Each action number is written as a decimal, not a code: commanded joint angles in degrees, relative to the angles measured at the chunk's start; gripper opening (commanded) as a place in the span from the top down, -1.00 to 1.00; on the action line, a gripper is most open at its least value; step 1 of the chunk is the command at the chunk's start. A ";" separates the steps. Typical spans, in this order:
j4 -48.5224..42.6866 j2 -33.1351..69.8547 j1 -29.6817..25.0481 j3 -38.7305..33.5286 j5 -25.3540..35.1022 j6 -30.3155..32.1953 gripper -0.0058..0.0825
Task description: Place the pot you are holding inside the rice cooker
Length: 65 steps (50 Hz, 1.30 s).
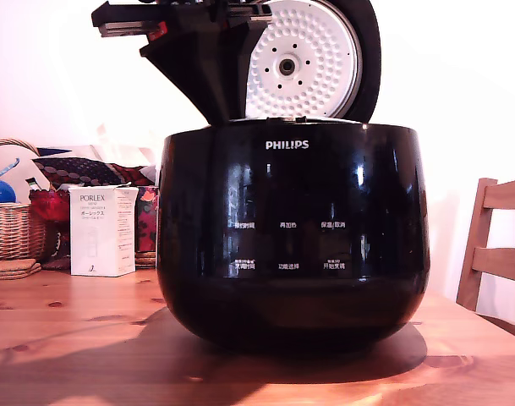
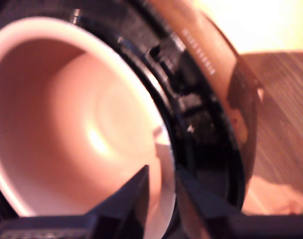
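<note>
Gripper (image 2: 161, 191) fingers straddling thin rim of round metal pot (image 2: 66, 124), pot seated within glossy black Philips rice cooker (image 1: 293, 233), hinged lid raised, wooden table (image 1: 71, 338) beneath.

Raised lid (image 1: 312, 59) leaves the rice cooker (image 1: 293, 237) mouth open from above; fingers (image 2: 136, 199) straddle the pot (image 2: 66, 124) rim. A box (image 1: 103, 230) and basket (image 1: 12, 228) crowd the tabletop (image 1: 71, 338) on the exterior view's left.
</note>
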 commanded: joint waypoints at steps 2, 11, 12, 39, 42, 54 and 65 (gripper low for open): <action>-0.07 0.04 -0.37 0.96 -1.09 -0.87 0.49; -2.38 0.02 -0.37 4.37 -1.42 -2.29 0.49; -2.71 0.02 -0.37 4.83 -1.42 -2.29 0.49; -12.74 0.02 -0.04 9.92 -1.31 -20.59 0.92; -12.28 0.02 0.52 9.92 -1.31 -26.43 0.92; -8.85 0.02 5.05 9.92 -1.11 -42.75 0.92; -2.01 -0.33 11.74 9.88 4.68 -57.40 0.92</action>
